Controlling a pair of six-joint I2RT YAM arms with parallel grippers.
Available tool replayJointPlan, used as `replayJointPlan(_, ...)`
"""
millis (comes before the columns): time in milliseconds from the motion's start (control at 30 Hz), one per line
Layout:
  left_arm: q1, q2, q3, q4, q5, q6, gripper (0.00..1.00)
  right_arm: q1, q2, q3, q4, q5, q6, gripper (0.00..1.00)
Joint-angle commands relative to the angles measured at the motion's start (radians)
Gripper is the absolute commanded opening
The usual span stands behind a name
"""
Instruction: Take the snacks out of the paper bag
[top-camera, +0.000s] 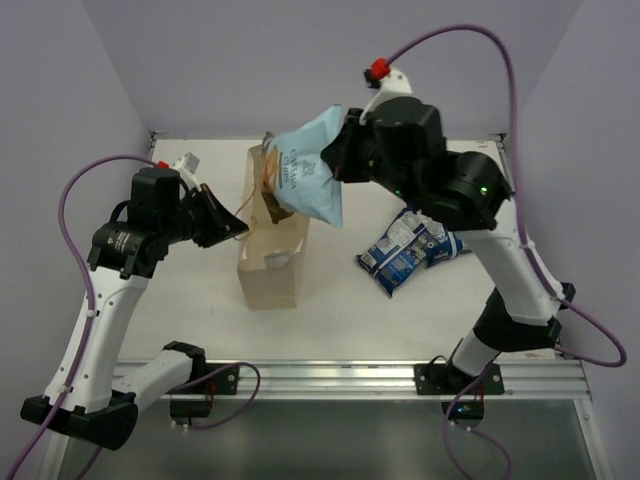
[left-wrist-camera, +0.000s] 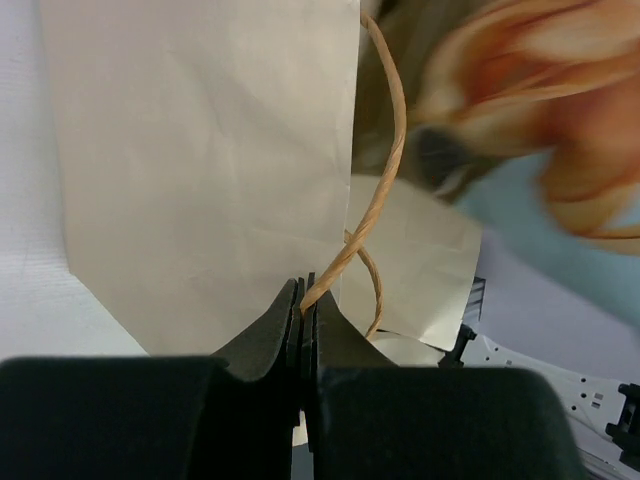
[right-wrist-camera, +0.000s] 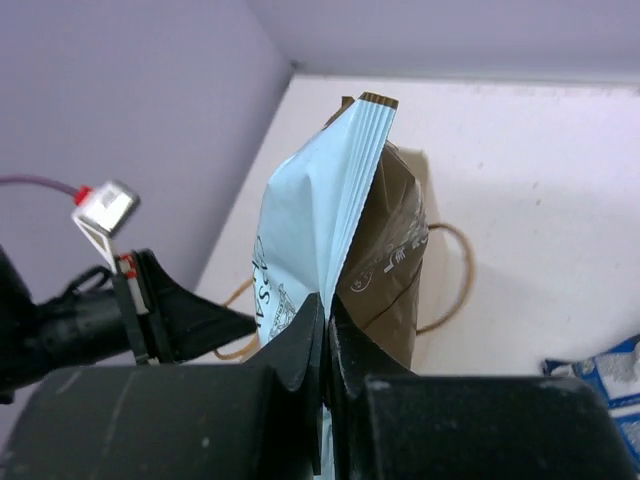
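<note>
The tan paper bag (top-camera: 270, 262) stands upright mid-table, its mouth open upward. My left gripper (top-camera: 238, 226) is shut on a brown cord handle (left-wrist-camera: 385, 150) at the bag's left side; the bag's wall fills the left wrist view (left-wrist-camera: 200, 170). My right gripper (top-camera: 335, 155) is shut on the sealed edge of the light blue chip bag (top-camera: 312, 178) and holds it in the air just above the paper bag's mouth. It also shows in the right wrist view (right-wrist-camera: 320, 210). Dark blue and white packets (top-camera: 408, 250) lie on the table to the right.
The white table (top-camera: 180, 320) is walled by lilac panels at the back and sides. A metal rail (top-camera: 350, 378) runs along the near edge, by the arm bases. The second cord handle (right-wrist-camera: 455, 280) hangs beside the chip bag.
</note>
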Motion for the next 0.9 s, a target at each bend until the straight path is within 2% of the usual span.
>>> replayJointPlan(0, 0.005, 0.007, -0.003, 0.021, -0.031, 0.011, 0.0, -0.051, -0.123, 0.064, 0.175, 0.092, -0.132, 0.0)
replayJointPlan(167, 0.005, 0.024, 0.006, 0.012, -0.059, 0.003, 0.0, -0.114, -0.257, 0.03, 0.345, 0.173, -0.259, 0.0)
replayJointPlan(300, 0.005, 0.029, 0.023, 0.001, -0.079, 0.004, 0.0, -0.13, -0.306, 0.015, 0.381, 0.297, -0.368, 0.0)
replayJointPlan(400, 0.007, 0.029, 0.044, -0.003, -0.079, 0.001, 0.0, -0.136, -0.315, -0.055, 0.381, 0.455, -0.469, 0.0)
replayJointPlan(500, 0.007, 0.03, 0.076, -0.015, -0.073, 0.0, 0.0, -0.142, -0.347, -0.204, 0.381, 0.569, -0.488, 0.0)
replayJointPlan(633, 0.007, 0.037, 0.107, -0.028, -0.073, -0.005, 0.0, -0.168, -0.412, -0.455, 0.375, 0.565, -0.407, 0.0)
replayJointPlan(733, 0.007, 0.038, 0.113, -0.026, -0.068, -0.015, 0.0, -0.241, -0.401, -0.54, 0.303, 0.441, -0.276, 0.0)
replayJointPlan(767, 0.007, 0.04, 0.113, -0.025, -0.068, -0.019, 0.0, -0.281, -0.391, -0.56, 0.301, 0.359, -0.238, 0.0)
replayJointPlan(867, 0.007, 0.041, 0.113, -0.025, -0.072, -0.023, 0.0, -0.338, -0.308, -0.554, 0.303, 0.271, -0.216, 0.0)
